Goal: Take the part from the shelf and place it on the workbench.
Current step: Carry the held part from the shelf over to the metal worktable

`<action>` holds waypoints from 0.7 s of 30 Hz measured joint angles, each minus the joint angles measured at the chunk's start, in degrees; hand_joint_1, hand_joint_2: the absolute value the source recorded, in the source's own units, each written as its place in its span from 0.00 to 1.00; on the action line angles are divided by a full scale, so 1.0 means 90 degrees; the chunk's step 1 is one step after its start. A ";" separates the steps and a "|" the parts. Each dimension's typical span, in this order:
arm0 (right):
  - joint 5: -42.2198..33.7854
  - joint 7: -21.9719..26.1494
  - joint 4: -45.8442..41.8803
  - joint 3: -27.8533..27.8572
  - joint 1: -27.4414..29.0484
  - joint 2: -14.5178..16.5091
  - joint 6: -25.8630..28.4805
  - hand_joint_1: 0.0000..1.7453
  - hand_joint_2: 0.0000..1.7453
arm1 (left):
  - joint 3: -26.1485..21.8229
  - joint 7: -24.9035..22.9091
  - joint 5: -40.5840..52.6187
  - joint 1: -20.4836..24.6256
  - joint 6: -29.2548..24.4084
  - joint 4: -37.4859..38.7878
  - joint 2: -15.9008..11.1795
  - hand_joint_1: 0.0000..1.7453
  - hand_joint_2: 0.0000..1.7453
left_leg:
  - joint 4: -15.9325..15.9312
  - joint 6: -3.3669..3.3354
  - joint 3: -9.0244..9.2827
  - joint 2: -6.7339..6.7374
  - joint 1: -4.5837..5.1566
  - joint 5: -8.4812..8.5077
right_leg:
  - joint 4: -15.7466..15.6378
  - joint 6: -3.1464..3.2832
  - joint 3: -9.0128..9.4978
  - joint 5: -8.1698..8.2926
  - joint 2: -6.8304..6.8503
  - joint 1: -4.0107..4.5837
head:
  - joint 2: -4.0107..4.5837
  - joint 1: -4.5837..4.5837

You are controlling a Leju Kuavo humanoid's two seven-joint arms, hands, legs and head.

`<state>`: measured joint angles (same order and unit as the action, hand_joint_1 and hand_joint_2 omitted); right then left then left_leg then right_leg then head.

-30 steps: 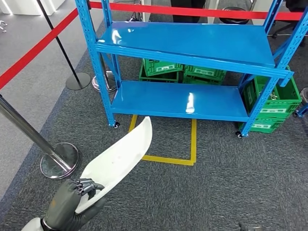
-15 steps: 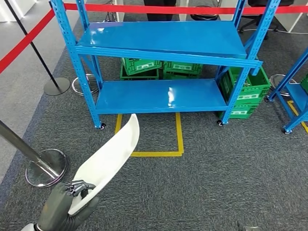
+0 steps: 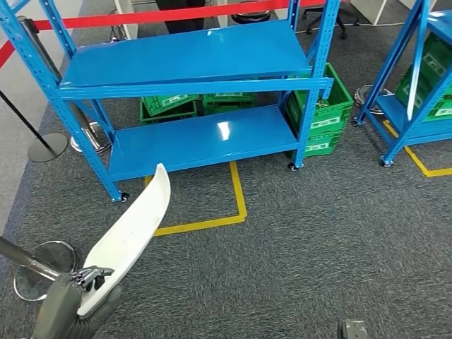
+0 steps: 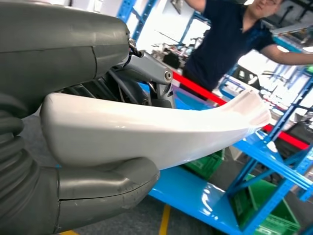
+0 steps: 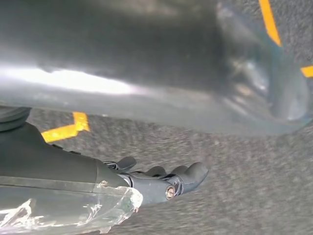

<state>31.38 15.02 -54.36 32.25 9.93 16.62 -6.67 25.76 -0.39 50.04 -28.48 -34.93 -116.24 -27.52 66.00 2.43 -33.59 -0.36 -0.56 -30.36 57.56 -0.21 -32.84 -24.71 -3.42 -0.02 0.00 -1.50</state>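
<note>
The left hand, covered in a dark grey glove, holds the part at its lower end, thumb under it and fingers over it. The part is a long, curved white shell with a smooth, slightly glossy surface, and it points up and forward toward the blue metal shelf, above the rough grey carpet with yellow tape lines. The right hand hangs over the carpet with fingers loosely stretched and holds nothing.
</note>
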 joint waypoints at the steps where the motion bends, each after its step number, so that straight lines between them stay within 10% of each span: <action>1: -0.0054 -0.0032 0.0000 -0.0080 0.0024 -0.0017 0.0021 0.00 0.00 | -0.0041 0.0018 0.0002 -0.0017 0.0018 0.0000 0.0013 0.97 1.00 | -0.0453 -0.0022 0.0210 -0.0153 -0.0013 0.0203 | 0.0018 -0.0020 -0.0013 0.0009 -0.0076 0.0009 | 0.0000 -0.0001; 4: -0.0124 -0.0072 0.0000 -0.0273 0.0035 -0.0061 0.0064 0.00 0.00 | -0.0135 0.0045 0.0004 -0.0033 0.0052 -0.0004 0.0053 0.97 1.00 | -0.1123 -0.0071 0.0471 -0.0443 -0.0041 0.0352 | 0.0060 -0.0114 -0.0129 0.0062 -0.0282 0.0017 | 0.0000 0.0008; 6: -0.0137 -0.0087 0.0000 -0.0342 0.0072 -0.0092 0.0078 0.00 0.00 | -0.0176 0.0046 0.0003 -0.0036 0.0066 -0.0005 0.0072 0.97 1.00 | -0.1154 -0.0137 0.0462 -0.0315 -0.0043 0.0382 | 0.0043 -0.0197 -0.0218 0.0103 -0.0369 -0.0004 | 0.0000 0.0007; 10: -0.0174 -0.0100 0.0000 -0.0447 0.0118 -0.0132 0.0106 0.00 0.00 | -0.0229 0.0048 0.0002 -0.0079 0.0078 -0.0010 0.0112 0.97 1.00 | -0.1200 -0.0271 0.0465 -0.0008 -0.0059 0.0432 | 0.1044 -0.0323 -0.0714 -0.0498 0.0195 0.0007 | 0.0000 0.0095; 13: -0.0292 -0.0120 0.0000 -0.0521 0.0151 -0.0160 0.0178 0.00 0.00 | -0.0269 0.0072 -0.0042 -0.0148 0.0079 -0.0010 0.0155 0.97 1.00 | -0.1193 -0.0269 0.0466 0.0229 -0.0044 0.0426 | 0.1868 -0.0389 -0.1020 -0.0797 0.0345 -0.0036 | 0.0000 0.0100; 17: -0.0580 -0.0148 -0.0105 -0.0580 0.0300 -0.0195 0.0288 0.00 0.00 | -0.0268 0.0144 0.0057 -0.0155 0.0188 -0.0019 0.0317 0.97 1.00 | -0.1173 -0.0189 0.0530 0.0463 -0.0021 0.0375 | 0.0383 -0.0375 -0.0121 -0.0214 0.0687 -0.0051 | 0.0000 0.0096; 21: -0.0651 -0.0163 -0.0516 -0.0390 0.0651 -0.0154 0.0039 0.00 0.00 | -0.0011 0.0042 0.0352 0.0046 0.0242 -0.0036 0.0476 0.97 1.00 | -0.1166 -0.0053 0.0573 0.0596 0.0004 0.0331 | 0.0079 -0.0213 0.0013 -0.0172 0.0674 -0.0032 | 0.0000 0.0055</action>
<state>25.52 13.55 -59.00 28.74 15.79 15.23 -6.32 25.66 -0.01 53.21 -28.07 -32.76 -116.56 -23.23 55.51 1.96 -28.43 5.00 -0.52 -27.38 58.26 -2.13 -32.72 -26.26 2.65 -0.31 0.00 -1.01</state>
